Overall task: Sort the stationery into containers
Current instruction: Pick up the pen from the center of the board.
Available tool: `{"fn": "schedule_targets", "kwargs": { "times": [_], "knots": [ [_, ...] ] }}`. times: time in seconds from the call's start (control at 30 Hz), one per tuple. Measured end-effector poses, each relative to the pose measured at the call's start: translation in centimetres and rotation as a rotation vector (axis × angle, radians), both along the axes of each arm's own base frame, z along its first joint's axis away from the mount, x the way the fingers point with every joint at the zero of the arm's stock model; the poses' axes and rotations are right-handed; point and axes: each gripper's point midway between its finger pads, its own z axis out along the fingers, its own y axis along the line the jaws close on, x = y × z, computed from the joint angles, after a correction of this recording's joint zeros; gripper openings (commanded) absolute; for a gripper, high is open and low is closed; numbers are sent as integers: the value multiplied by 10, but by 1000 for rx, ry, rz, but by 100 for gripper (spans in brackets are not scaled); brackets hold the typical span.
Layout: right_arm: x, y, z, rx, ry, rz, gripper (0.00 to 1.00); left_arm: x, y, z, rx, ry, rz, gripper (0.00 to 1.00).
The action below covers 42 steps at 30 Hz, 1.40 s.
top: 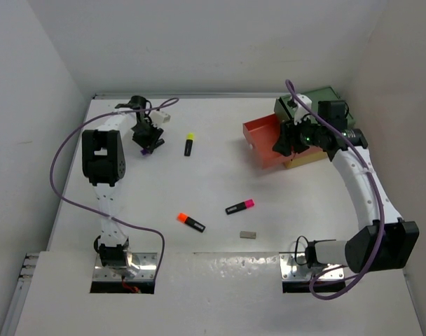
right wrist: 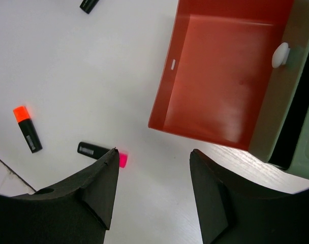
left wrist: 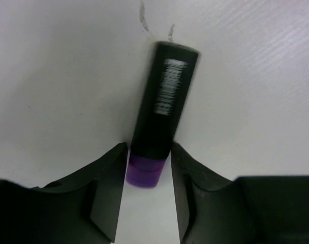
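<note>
left gripper (left wrist: 149,152) straddles purple-capped highlighter (left wrist: 164,107) lying on surface (left wrist: 53,76), its cap end between my jaws, I cannot tell if pinching | light, stiff, slick plastic; I'd grip the barrel | right gripper (right wrist: 152,168) spread, empty

Between the black fingers (left wrist: 106,188), a black highlighter (left wrist: 162,109) is showing a purple cap and white barcode stripes.
</note>
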Motion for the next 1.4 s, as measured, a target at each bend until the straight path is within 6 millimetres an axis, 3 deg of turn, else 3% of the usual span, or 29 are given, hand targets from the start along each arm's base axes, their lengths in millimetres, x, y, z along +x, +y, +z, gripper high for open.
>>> {"fn": "schedule_targets", "kwargs": {
  "times": [0.3, 0.5, 0.63, 0.8, 0.9, 1.0, 1.13, 1.4],
  "knots": [
    [-4, 24, -5, 7, 16, 74, 53, -19, -3, -4, -54, 18, -22, 14],
    [-12, 50, -3, -26, -128, 209, 48, -42, -34, 4, -260, 96, -9, 0],
    [-23, 64, 0, -62, -273, 318, 50, -64, -73, 38, -410, 126, -12, 0],
    [-28, 100, 11, -94, -492, 521, 55, -97, -144, 112, -588, 85, -112, 0],
    [-34, 124, 11, -138, -630, 667, 56, -127, -176, 140, -646, 82, -185, 0],
    [-41, 150, 8, -180, -745, 808, 55, -157, -201, 148, -667, 117, -247, 0],
    [-49, 179, -2, -234, -853, 964, 52, -182, -223, 142, -667, 176, -303, 0],
    [-60, 202, -27, -337, -946, 1163, 46, -196, -233, 141, -676, 212, -336, 0]
  ]
}}
